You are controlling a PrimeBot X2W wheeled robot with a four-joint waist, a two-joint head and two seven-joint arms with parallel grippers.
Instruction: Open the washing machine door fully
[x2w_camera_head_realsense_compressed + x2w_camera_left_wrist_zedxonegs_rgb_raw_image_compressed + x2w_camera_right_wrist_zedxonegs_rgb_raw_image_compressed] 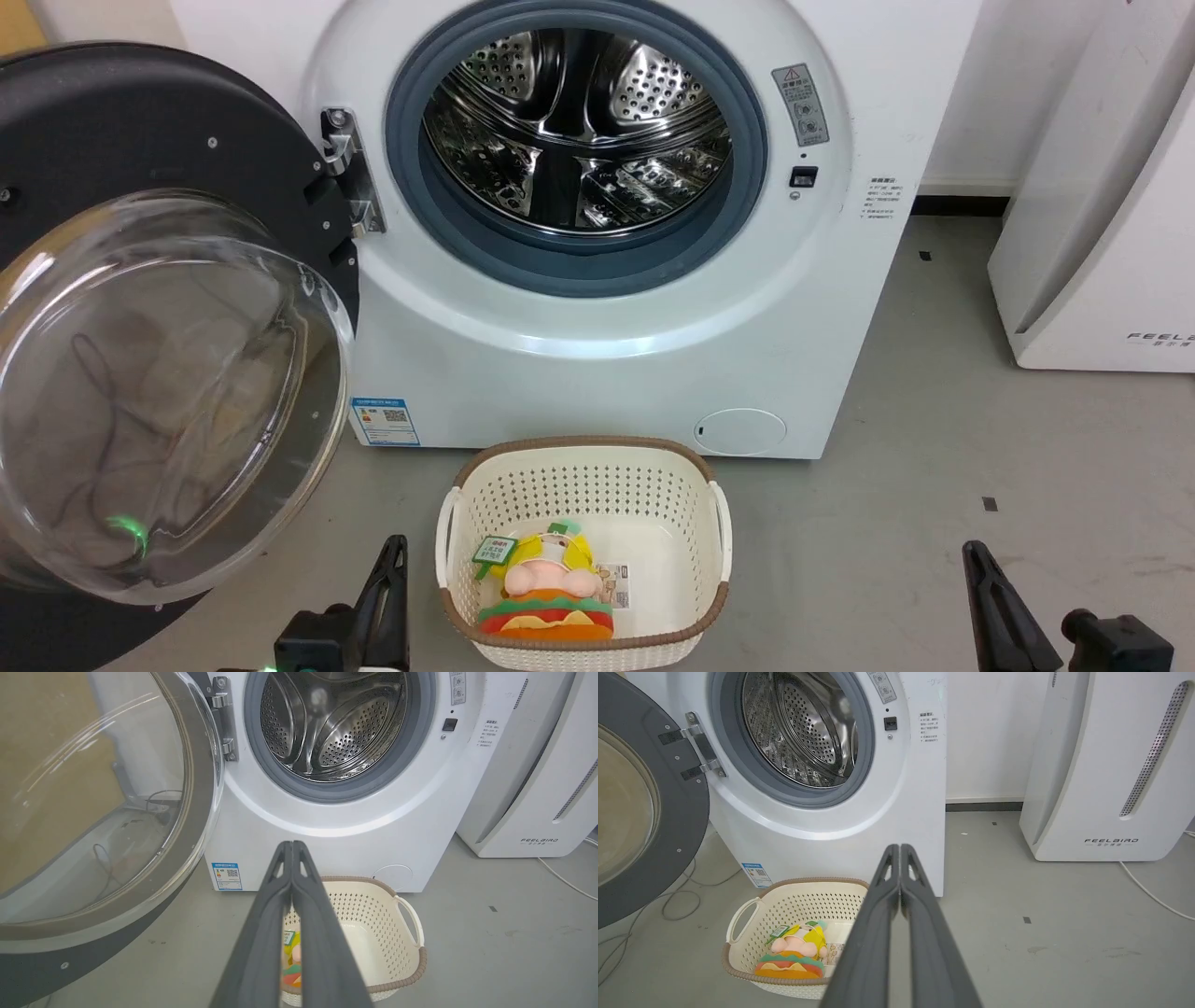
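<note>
- I see the washing machine door (140, 280) standing wide open at the left of the head frame. Its clear glass bowl bulges toward my camera and its black rim runs off the left edge.
- The door hangs on a metal hinge (350, 173) at the left side of the washing machine (597, 373), which fills the upper middle of the frame.
- The opening is uncovered: I can look past the grey rubber ring (579, 271) straight into the perforated steel drum (574, 131).
- My left tool (292, 845) has its two fingers pressed together tip to tip and grips nothing. It sits at the lower left of the head frame, just below the door's edge and apart from it.
- My right tool (900, 847) is likewise closed tight and empty, low in the right corner over the grey floor (934, 541).
- A cream basket (724, 560) stands on the floor just before the machine, between my two tools, with a burger-shaped plush toy (546, 597) lying in it.
- A white slanted appliance (1102, 233) stands at the right edge.
</note>
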